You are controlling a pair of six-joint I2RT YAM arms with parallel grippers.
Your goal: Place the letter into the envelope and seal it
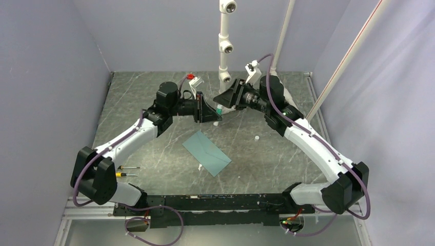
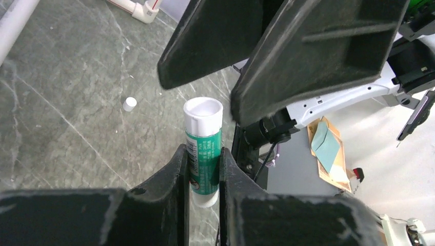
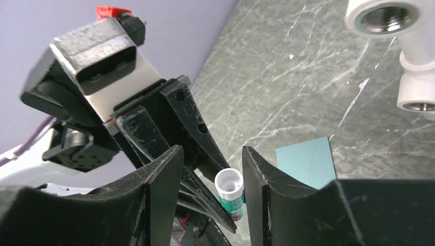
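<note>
The teal envelope (image 1: 206,152) lies flat on the table in front of both arms, and a corner of the envelope (image 3: 307,161) shows in the right wrist view. The letter is out of view. Above the table's back middle, my left gripper (image 2: 203,154) is shut on a green-and-white glue stick (image 2: 203,138), holding its lower body. My right gripper (image 3: 211,149) faces it, open, its fingers on either side of the glue stick's (image 3: 231,192) uncapped white end. The stick sits close to the right finger, with a clear gap on its other side. From above, the two grippers meet nose to nose around the glue stick (image 1: 219,110).
A small white cap (image 1: 256,138) lies on the table right of the envelope. Two screwdrivers (image 1: 127,171) rest near the left arm. A white pipe post (image 1: 225,46) stands just behind the grippers. Purple walls enclose the table.
</note>
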